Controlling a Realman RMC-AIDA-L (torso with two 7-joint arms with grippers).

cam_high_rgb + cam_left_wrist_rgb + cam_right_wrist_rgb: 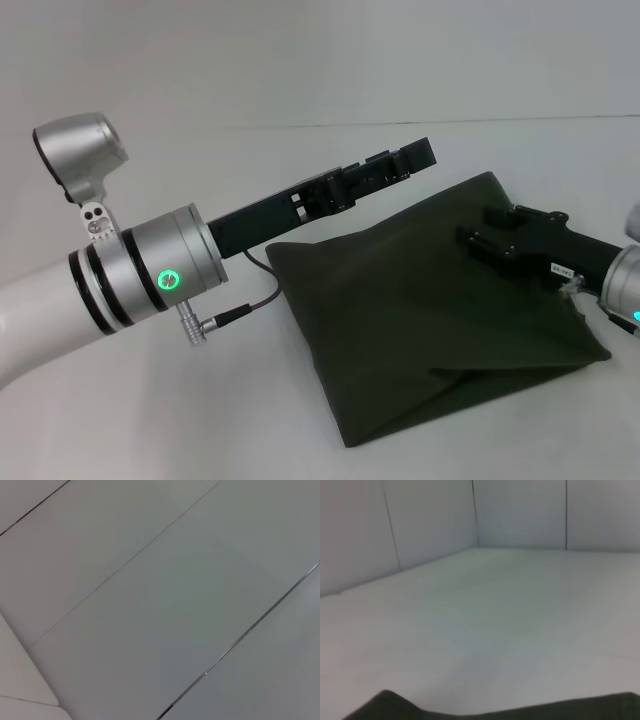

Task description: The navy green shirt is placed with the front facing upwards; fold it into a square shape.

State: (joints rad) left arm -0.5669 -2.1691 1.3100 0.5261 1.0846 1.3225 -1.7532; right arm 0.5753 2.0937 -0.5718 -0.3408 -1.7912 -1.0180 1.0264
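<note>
Folded olive-green shirt (420,310) lying on the white table (150,420), a rough four-sided packet skewed so its long axis runs from about 10 o'clock to 4 o'clock, with a loose flap near its front corner. The right gripper (480,240) rests over the packet's 2 o'clock part and is the nearer; the left gripper (405,160) hovers beyond the far edge, at 12 o'clock. Jaw opening: left, cannot tell; right at least partly open, exactly how far cannot tell.
</note>
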